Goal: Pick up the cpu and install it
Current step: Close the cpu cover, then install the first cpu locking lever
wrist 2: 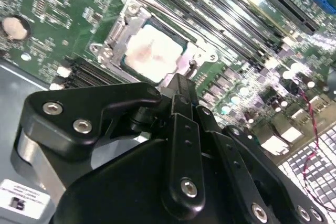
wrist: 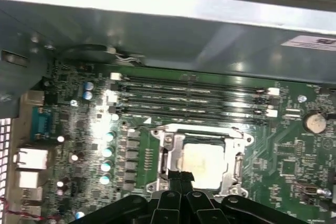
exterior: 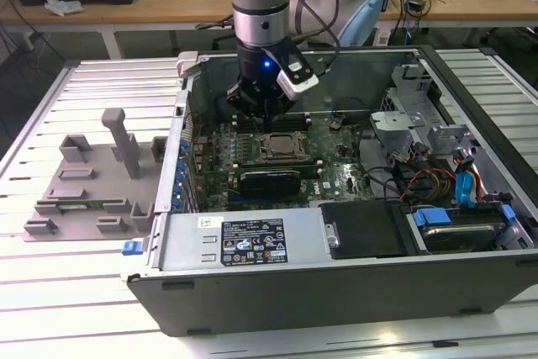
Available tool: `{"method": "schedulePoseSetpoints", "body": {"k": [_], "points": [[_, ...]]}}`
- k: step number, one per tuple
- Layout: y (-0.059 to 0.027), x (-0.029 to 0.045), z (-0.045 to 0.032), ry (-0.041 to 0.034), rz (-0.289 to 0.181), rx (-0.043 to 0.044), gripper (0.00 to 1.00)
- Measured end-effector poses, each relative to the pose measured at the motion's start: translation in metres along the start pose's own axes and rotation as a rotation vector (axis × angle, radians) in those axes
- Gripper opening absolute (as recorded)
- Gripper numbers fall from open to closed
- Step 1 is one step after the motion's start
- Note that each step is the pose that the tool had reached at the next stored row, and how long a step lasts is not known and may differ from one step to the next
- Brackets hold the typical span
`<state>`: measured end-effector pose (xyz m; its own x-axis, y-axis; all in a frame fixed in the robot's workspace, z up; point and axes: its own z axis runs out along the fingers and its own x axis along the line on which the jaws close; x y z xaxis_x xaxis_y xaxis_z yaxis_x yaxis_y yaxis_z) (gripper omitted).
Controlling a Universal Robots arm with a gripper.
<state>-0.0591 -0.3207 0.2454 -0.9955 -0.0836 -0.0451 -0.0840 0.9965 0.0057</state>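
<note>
Arm: one robot arm reaching down into an open computer case [exterior: 336,283]; its wrist carries a lit blue light.
Gripper [exterior: 265,115]: black, pointing down at the motherboard [exterior: 336,166]; directly above the near edge of the socket frame [exterior: 267,155].
Gripper state: fingers [wrist 2: 178,85] brought together into one narrow bar, with nothing clamped between them; the same closed tips appear in the first wrist view [wrist: 181,176].
Cpu [wrist 2: 152,53]: flat silver-topped square lying inside the socket frame, just beyond the fingertips. Whether the tips touch it cannot be told. It also shows in the first wrist view [wrist: 202,163] and the exterior view [exterior: 282,147].
Socket frame, detail: bright metal border around the cpu, screws at its corners [wrist: 168,135].
Memory slots [wrist: 194,98]: four long dark parallel rows, just past the socket on the side away from the gripper.
Coin battery [wrist: 315,123]: round and silver, on the board, well to one side of the gripper.
Grey plastic holder [exterior: 84,182]: outside the case on the slatted table [exterior: 50,292], well apart from the gripper, toward the exterior view's left.
</note>
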Motion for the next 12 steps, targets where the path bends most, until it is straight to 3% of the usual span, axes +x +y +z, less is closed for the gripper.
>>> {"method": "schedulePoseSetpoints", "body": {"k": [2,5,12], "points": [[-0.0011,-0.0124,0.0005,0.0004,0.0,0.0,0.11],[-0.0019,-0.0216,0.0009,0.0009,0.0,0.0,0.11],[-0.0019,-0.023,-0.0002,0.0007,0.0,-0.0001,0.11]]}}
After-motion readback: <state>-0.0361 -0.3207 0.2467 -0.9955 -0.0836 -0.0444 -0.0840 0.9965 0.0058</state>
